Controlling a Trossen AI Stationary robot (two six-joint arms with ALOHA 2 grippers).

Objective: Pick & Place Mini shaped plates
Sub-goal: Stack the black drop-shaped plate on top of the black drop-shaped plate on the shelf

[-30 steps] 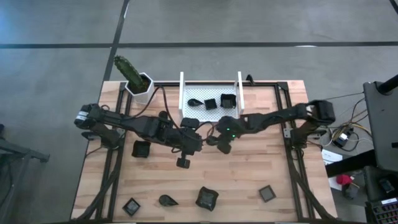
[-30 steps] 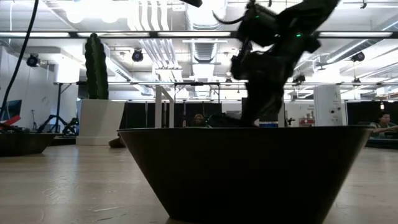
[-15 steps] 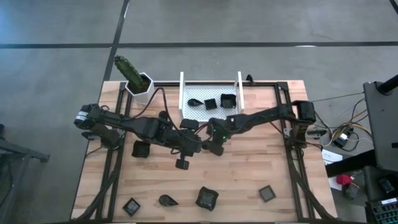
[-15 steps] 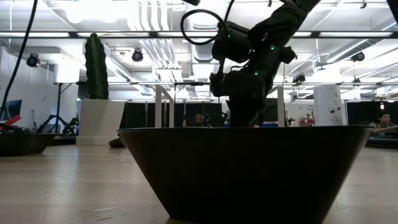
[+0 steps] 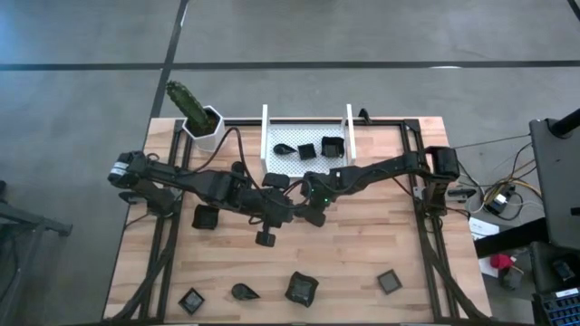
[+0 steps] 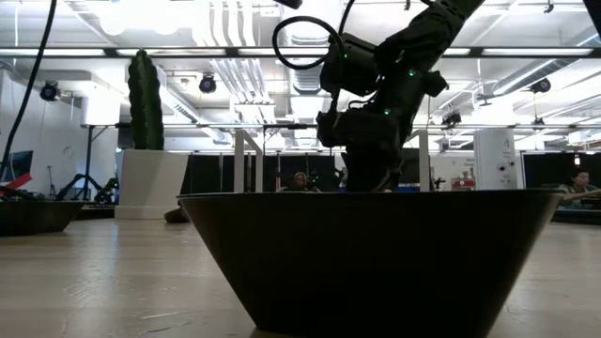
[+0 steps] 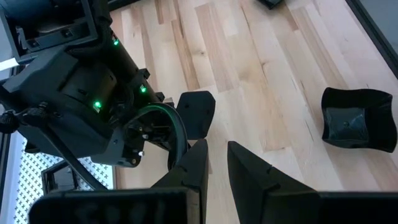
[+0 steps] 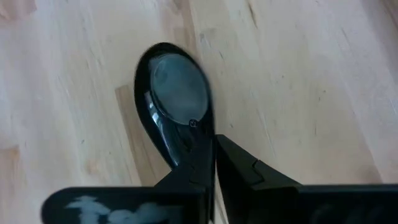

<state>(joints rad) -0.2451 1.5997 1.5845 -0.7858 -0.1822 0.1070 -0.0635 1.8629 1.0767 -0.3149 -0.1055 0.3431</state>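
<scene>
Three mini plates lie in the white perforated tray [image 5: 306,136] at the table's far edge. More sit on the wood: a square one [image 5: 206,217] at the left and several along the near edge [image 5: 302,288]. My right gripper [image 8: 211,140] is at the table's middle [image 5: 314,215], shut on a teardrop plate [image 8: 177,87]. My left gripper [image 7: 217,152] hovers just left of it [image 5: 275,220], slightly open and empty, pointing at the right gripper. The left wrist view does not show the held plate [image 7: 196,115]. My right gripper pinches the teardrop plate by the rim at its narrow end [image 8: 194,124], between the two fingers. The fingers [image 8: 239,165] come from above, slanting down, and lie along the plate's length. The plate tilts away beyond the fingertips; whether it touches the wood, I cannot tell.
A white pot with a cactus [image 5: 201,119] stands at the far left corner. One dark dish [image 6: 376,263] sits right in front of the low camera and blocks most of that view. Another square dish [image 7: 357,118] lies near the arms. Bare wood shows right of centre.
My right arm has swung toward the table's left, carrying its gripper a short way closer to the left gripper, and then held still. The left arm has kept its place.
</scene>
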